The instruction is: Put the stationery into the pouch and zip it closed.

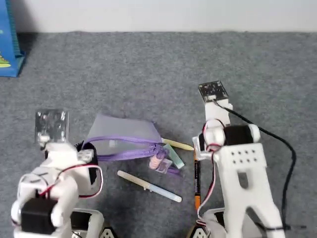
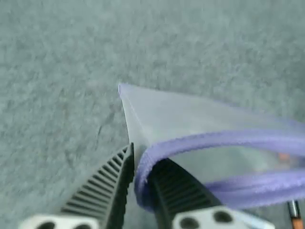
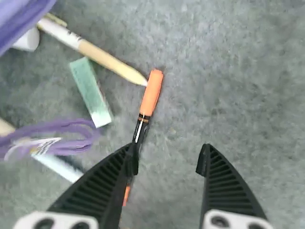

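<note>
**Grey carpet, pouch pinched**

Left gripper (image 2: 138,160) pinches purple pouch (image 2: 190,119) at its zipper rim. Right gripper (image 3: 167,152) spread, orange pen (image 3: 150,95) at one fingertip. Grey carpet (image 1: 148,64) underneath, white wall (image 1: 163,15) beyond both, blue box (image 1: 7,39) well beyond left gripper.

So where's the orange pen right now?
In the high view the orange pen lies beside the right arm, just right of the green eraser.

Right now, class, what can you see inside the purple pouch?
No stationery clearly shows inside the pouch; the pencil, eraser, white pen and orange pen lie outside it. The inside of the corner pinched by the left gripper looks empty.
</note>
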{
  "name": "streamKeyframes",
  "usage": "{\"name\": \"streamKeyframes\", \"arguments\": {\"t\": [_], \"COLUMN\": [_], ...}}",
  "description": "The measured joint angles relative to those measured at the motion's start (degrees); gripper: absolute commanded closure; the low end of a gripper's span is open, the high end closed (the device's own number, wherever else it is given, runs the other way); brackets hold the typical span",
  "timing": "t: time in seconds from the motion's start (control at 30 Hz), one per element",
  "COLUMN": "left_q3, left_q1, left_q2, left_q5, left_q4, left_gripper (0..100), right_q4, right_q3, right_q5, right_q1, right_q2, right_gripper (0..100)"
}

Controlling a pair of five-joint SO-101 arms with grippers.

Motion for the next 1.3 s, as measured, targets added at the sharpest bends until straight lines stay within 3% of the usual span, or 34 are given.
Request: {"name": "streamKeyframes", "arguments": {"t": [0.17,0.4,0.63,0.9,1.3], "left_q3": [-6.3,-6.9,-5.9,-4.4,-4.3], "left_q1": [-4.7,-7.9,-7.9,-8.0,-8.0], "left_q2": [3.5,3.6,3.6,3.2,3.2], "left_q5": [-0.7,-0.7,-0.7,-0.8,-0.8], "left_q4": [2.1,2.3,2.3,2.3,2.3], "left_gripper": [99,99,99,99,99], "right_q4": [-6.1,-15.6,-23.5,-24.1,-14.1], "right_q3": [0.0,0.0,-0.3,-1.7,-1.6], "right_q5": [-2.1,-2.6,-2.6,-2.6,-3.5], "right_q1": [0.0,-2.8,-2.7,-0.3,0.6], "right_q2": [8.9,23.1,32.2,34.5,24.1], "right_gripper": [80.3,98.1,88.5,88.3,88.2]}}
